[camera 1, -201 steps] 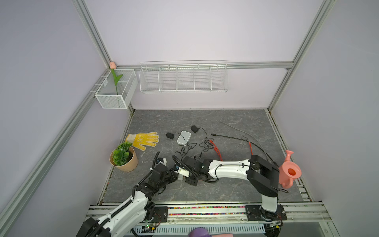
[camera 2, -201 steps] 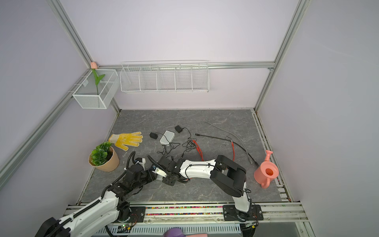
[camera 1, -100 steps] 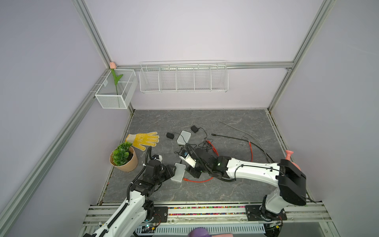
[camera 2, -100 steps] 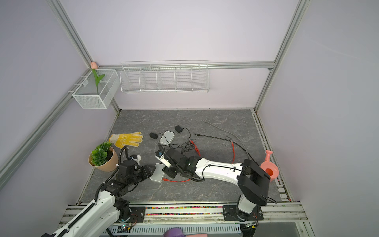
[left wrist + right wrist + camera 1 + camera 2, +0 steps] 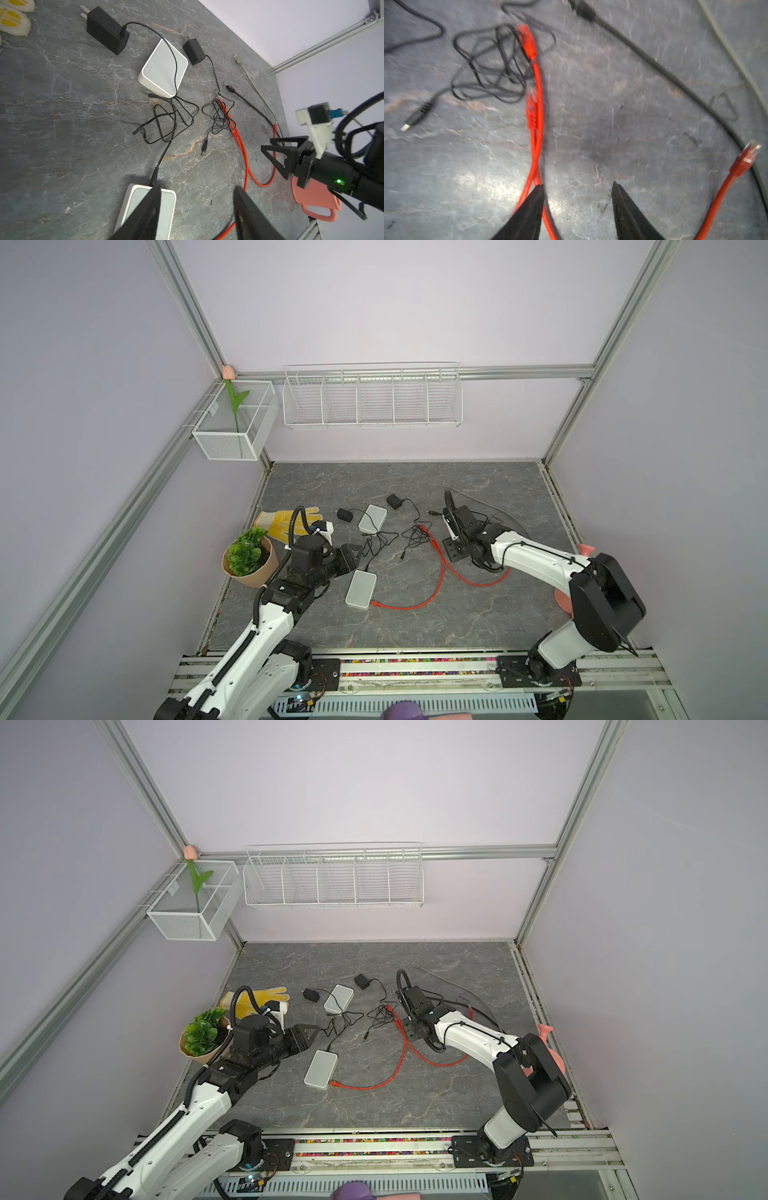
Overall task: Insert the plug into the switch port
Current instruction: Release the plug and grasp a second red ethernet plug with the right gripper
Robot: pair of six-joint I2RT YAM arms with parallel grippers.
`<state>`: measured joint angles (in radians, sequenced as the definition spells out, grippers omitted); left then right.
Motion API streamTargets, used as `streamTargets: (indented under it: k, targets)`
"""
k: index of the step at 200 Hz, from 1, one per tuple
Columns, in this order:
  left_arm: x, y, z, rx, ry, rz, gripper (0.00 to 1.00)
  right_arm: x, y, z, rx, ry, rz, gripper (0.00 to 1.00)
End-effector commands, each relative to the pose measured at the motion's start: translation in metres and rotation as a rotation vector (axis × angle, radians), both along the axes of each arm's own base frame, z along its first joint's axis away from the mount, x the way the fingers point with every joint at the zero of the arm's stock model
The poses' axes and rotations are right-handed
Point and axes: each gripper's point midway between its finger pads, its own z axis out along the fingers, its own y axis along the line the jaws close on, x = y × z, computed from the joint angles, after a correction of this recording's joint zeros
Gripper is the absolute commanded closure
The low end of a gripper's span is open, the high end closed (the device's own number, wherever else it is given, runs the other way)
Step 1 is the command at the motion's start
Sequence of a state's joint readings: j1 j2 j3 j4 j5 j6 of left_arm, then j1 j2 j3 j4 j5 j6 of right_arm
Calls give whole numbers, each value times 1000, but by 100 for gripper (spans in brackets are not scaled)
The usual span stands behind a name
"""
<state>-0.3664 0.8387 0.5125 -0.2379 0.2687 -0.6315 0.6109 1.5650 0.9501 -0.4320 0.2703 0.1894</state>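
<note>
A white switch (image 5: 360,589) (image 5: 320,1069) lies flat near the front left. A red cable's plug (image 5: 376,604) (image 5: 334,1084) sits against its near end; I cannot tell how deep it sits in the port. My left gripper (image 5: 351,558) (image 5: 197,188) hovers open and empty just behind the switch (image 5: 167,207), where a black power lead (image 5: 152,180) enters it. My right gripper (image 5: 452,541) (image 5: 578,185) is far off at centre right, open and empty, with the red cable (image 5: 535,158) running past one finger. The right wrist view is blurred.
A second white switch (image 5: 372,518), two black adapters (image 5: 343,514) (image 5: 394,502) and tangled black cords (image 5: 380,541) lie mid-table. Loose red plugs (image 5: 529,41) (image 5: 747,158) lie ahead of my right gripper. A potted plant (image 5: 248,556), a yellow glove (image 5: 282,520) and a pink watering can (image 5: 586,548) stand at the sides.
Both grippers met at the switch a second ago. The right gripper has opened and swung back to the right; the left has drawn back, and the switch now lies on the table.
</note>
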Motion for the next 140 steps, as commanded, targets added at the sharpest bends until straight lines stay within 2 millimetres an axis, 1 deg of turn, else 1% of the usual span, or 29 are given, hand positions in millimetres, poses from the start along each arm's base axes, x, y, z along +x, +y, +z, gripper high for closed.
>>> streamTargets:
  k: [1,9,11,14,34,46,74,104,126,140]
  targets:
    - [-1,-2,13,10,-41,-35,43,-18,-1,-3,83,46,-31,44]
    - [-1,-2,13,14,-42,-38,43,-20,3,-4,99,54,-18,44]
    - [-1,-2,13,14,-41,-37,43,-27,0,-11,90,75,-16,44]
    - [-1,-2,13,16,-41,-39,43,-29,-1,-15,85,84,-16,44]
    - [-2,-2,13,17,-40,-40,43,-38,-2,-27,71,109,-6,45]
    - [-3,-1,14,19,-43,-41,43,-41,-2,-31,73,110,1,45]
    - [-6,1,12,19,-48,-34,43,-41,-2,-36,75,110,8,45]
    - [-6,1,9,26,-35,-41,43,-41,11,-37,104,120,49,46]
    - [-6,2,9,20,-38,-37,43,-42,27,-34,119,110,99,46]
    - [-5,2,10,15,-39,-37,43,-43,34,-38,112,120,119,46]
